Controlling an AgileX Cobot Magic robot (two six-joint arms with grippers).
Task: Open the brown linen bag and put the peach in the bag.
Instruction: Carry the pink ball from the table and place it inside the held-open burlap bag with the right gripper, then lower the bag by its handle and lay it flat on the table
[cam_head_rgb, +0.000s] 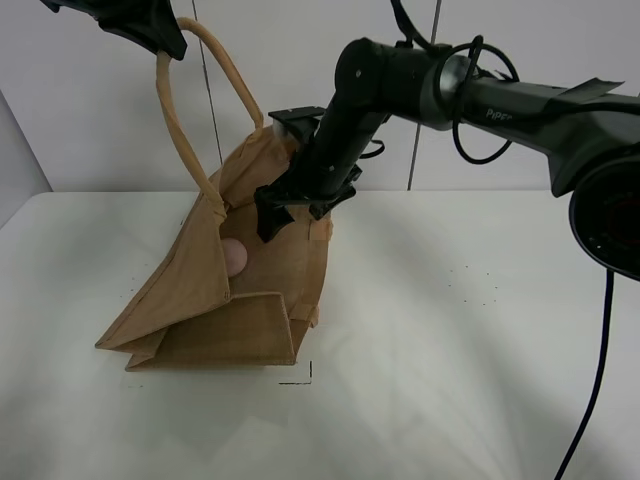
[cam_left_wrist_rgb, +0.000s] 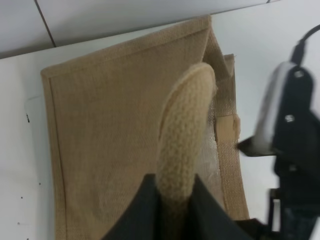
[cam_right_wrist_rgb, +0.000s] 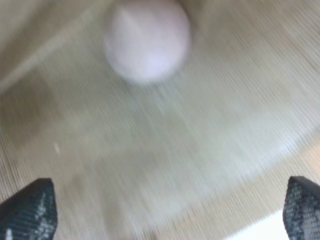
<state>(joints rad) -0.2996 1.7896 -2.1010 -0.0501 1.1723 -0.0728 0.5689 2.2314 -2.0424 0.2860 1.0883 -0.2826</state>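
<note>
Left end effector (cam_left_wrist_rgb: 175, 197) is clamped shut on the beige rounded loop handle (cam_left_wrist_rgb: 185, 135), hauling one side of the tan-brown coarse-weave jute bag (cam_head_rgb: 215, 290) up off the white table (cam_head_rgb: 450, 350); the bag leans on its base corner, mouth gaping wide. The small round dusty-pink peach (cam_head_rgb: 234, 257) sits inside, just behind the raised front panel's edge, resting on the inner weave. Right end effector (cam_head_rgb: 290, 205) hangs at the bag's far rim, jaws spread wide and holding nothing; in its wrist view the peach (cam_right_wrist_rgb: 147, 40) lies well apart from both fingertips (cam_right_wrist_rgb: 30, 207). Beyond the bag's open side there is bare table.
</note>
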